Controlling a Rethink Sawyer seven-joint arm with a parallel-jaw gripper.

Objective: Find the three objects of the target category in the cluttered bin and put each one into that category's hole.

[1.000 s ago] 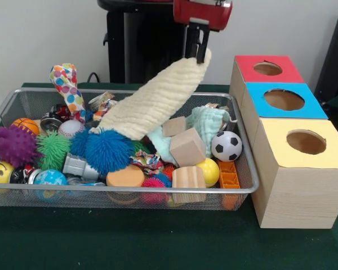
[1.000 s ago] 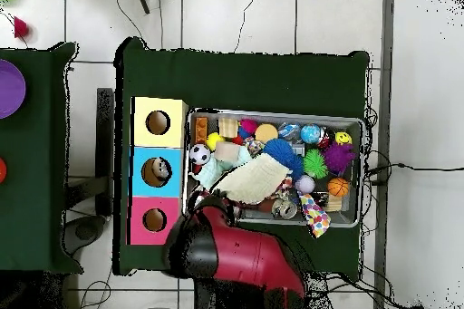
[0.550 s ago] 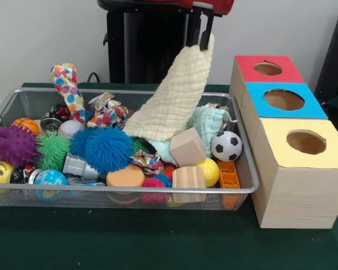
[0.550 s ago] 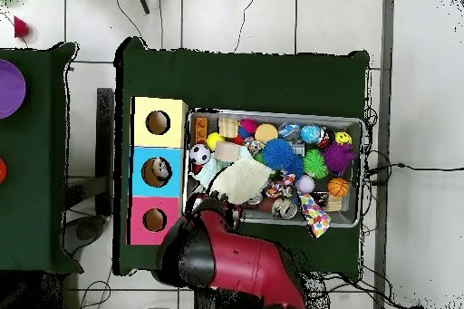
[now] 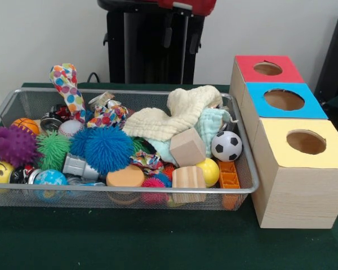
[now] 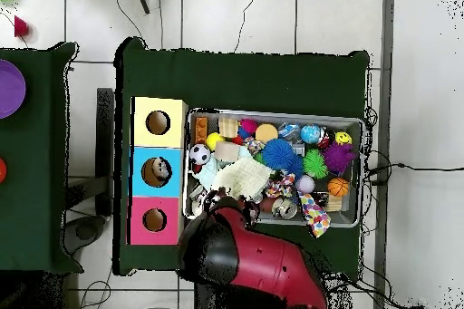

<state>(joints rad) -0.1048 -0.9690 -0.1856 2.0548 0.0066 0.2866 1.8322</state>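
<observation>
A cream waffle cloth (image 5: 169,115) lies crumpled on top of the toys in the wire bin (image 5: 129,189), partly over a mint cloth (image 5: 213,125). From overhead the cream cloth (image 6: 243,177) sits near the bin's left end. My gripper (image 5: 181,38) hangs open high above the bin's back rim, holding nothing, its dark fingers (image 5: 168,35) spread apart against the black pedestal. A polka-dot cloth (image 5: 67,84) stands up at the back left. To the right of the bin stand the red box (image 5: 245,64), blue box (image 5: 256,98) and yellow box (image 5: 276,132), each with a round hole.
The bin holds several balls, spiky toys, wooden blocks (image 5: 187,147), a soccer ball (image 5: 226,146) and an orange brick (image 5: 228,175). In the overhead view something brown shows inside the blue box (image 6: 156,171). The red arm (image 6: 254,260) covers part of the bin's back edge.
The cream cloth, held up by one corner before, has dropped out of the gripper and fallen back onto the pile. The gripper has opened and risen.
</observation>
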